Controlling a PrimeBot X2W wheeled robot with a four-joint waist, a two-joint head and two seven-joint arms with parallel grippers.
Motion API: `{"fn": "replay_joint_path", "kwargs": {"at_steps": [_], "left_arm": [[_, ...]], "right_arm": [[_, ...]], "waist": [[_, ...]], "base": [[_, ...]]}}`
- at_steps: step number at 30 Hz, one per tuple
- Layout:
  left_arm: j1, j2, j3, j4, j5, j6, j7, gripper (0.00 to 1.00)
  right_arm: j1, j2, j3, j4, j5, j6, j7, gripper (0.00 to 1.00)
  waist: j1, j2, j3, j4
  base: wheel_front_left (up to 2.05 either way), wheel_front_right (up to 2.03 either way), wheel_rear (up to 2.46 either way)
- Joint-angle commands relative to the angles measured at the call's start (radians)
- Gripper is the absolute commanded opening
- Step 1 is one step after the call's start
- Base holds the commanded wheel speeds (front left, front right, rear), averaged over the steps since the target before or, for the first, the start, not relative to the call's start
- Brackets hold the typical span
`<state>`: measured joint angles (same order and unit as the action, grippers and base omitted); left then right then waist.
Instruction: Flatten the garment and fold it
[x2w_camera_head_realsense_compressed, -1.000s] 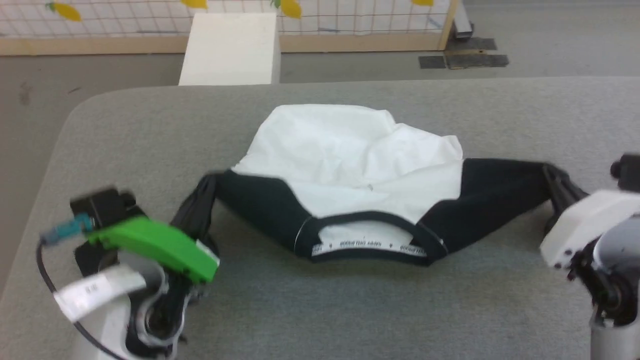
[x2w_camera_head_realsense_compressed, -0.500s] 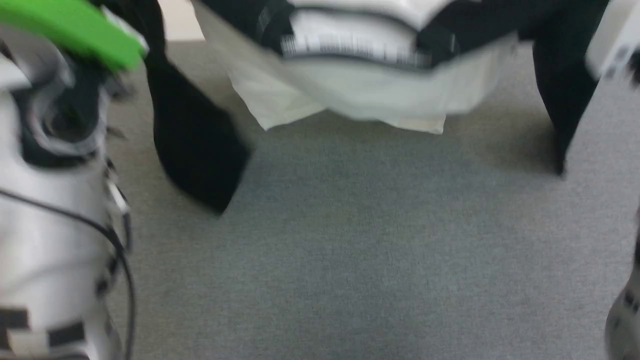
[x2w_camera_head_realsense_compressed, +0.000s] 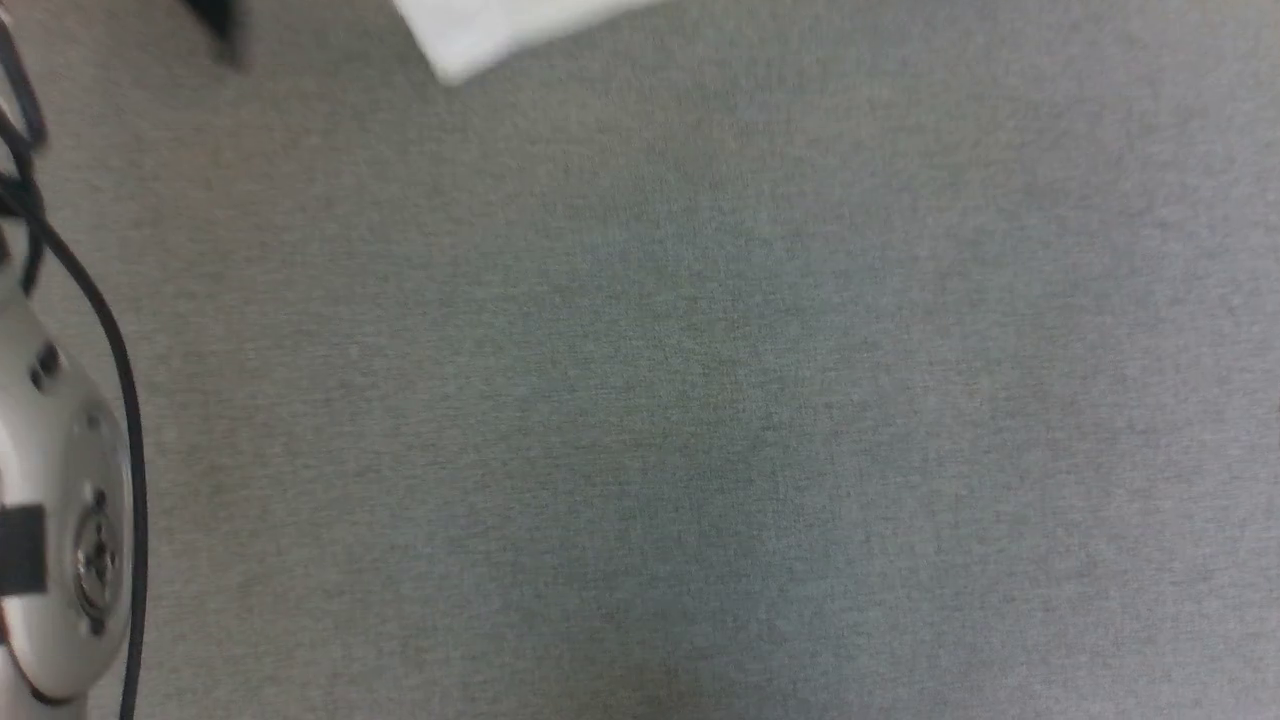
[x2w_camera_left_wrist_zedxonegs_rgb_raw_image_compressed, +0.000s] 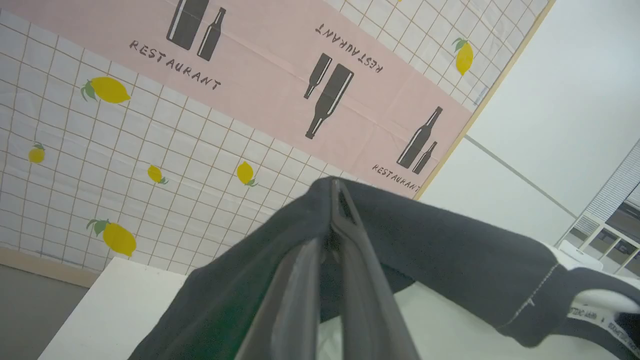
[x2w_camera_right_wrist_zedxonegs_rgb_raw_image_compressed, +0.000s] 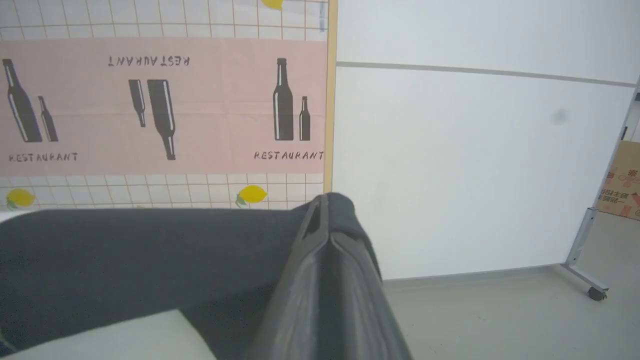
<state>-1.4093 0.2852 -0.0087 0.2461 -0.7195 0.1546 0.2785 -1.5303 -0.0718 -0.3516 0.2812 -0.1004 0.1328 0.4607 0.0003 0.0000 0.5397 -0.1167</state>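
My left gripper (x2w_camera_left_wrist_zedxonegs_rgb_raw_image_compressed: 337, 192) is pinched tight on one black sleeve of the shirt (x2w_camera_left_wrist_zedxonegs_rgb_raw_image_compressed: 450, 255), and my right gripper (x2w_camera_right_wrist_zedxonegs_rgb_raw_image_compressed: 322, 205) is just as tight on the other. The shirt hangs between them, its long axis running left to right, with its white hem over the far table (x2w_camera_head_realsense_compressed: 700, 400). Each arm has an end, so I judge both must lower evenly.

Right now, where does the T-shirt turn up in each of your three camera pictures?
Head view: T-shirt, white corner at the top edge, left of centre.
Left wrist view: black sleeve, centre to lower right.
Right wrist view: black sleeve, lower left.
Shared landmark: pink RESTAURANT banner, both wrist views.
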Motion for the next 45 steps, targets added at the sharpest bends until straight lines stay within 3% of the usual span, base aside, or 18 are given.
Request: {"fn": "replay_joint_path", "kwargs": {"at_steps": [1,6,11,18,24,28,32,40,45], "left_arm": [[-0.047,-0.002,0.019,0.014,0.003,0.009,-0.033,0.00],[-0.133,-0.010,0.040,0.054,0.001,-0.004,-0.107,0.00],[-0.106,0.005,0.034,0.103,-0.007,-0.045,-0.113,0.00],[0.104,0.042,-0.031,0.155,0.015,-0.126,-0.084,0.00],[0.357,0.069,-0.067,0.156,0.009,-0.181,-0.050,0.00],[0.568,0.070,-0.100,0.113,-0.005,-0.203,-0.012,0.00],[0.795,0.044,-0.116,0.031,-0.048,-0.196,0.026,0.00],[1.173,-0.011,-0.130,-0.131,-0.118,-0.145,0.060,0.00],[1.307,-0.018,-0.143,-0.196,-0.099,-0.100,0.053,0.00]], "right_arm": [[-0.047,-0.001,-0.040,0.014,-0.038,-0.002,-0.054,0.00],[-0.160,0.012,-0.113,0.086,-0.103,-0.002,-0.192,0.00],[-0.132,0.009,-0.071,0.178,-0.100,-0.002,-0.229,0.00],[0.076,-0.042,0.086,0.296,0.026,-0.002,-0.278,0.00],[0.317,-0.080,0.184,0.287,0.173,-0.002,-0.293,0.00],[0.510,-0.114,0.223,0.220,0.248,-0.002,-0.259,0.00],[0.731,-0.134,0.236,0.093,0.270,-0.002,-0.208,0.00],[1.152,-0.083,0.138,-0.209,0.213,-0.002,-0.051,0.00],[1.322,-0.020,0.053,-0.331,0.174,-0.002,0.026,0.00]], "waist": [[-0.0003,0.0000,0.079,-0.026],[-0.0003,0.0000,0.093,-0.020],[-0.0003,0.0000,0.093,-0.009],[-0.0003,0.0000,0.074,0.017],[-0.0003,0.0000,0.005,0.030],[-0.0003,0.0000,-0.069,0.040],[-0.0003,0.0000,-0.146,0.050],[-0.0003,0.0000,-0.259,0.057],[-0.0003,0.0000,-0.301,0.064]], "base": [[0.00,0.00,0.00],[0.00,0.00,0.00],[0.00,0.00,0.00],[0.00,0.00,0.00],[0.00,0.00,0.00],[0.00,0.00,0.00],[0.00,0.00,0.00],[0.00,0.00,0.00],[0.00,0.00,0.00]]}}
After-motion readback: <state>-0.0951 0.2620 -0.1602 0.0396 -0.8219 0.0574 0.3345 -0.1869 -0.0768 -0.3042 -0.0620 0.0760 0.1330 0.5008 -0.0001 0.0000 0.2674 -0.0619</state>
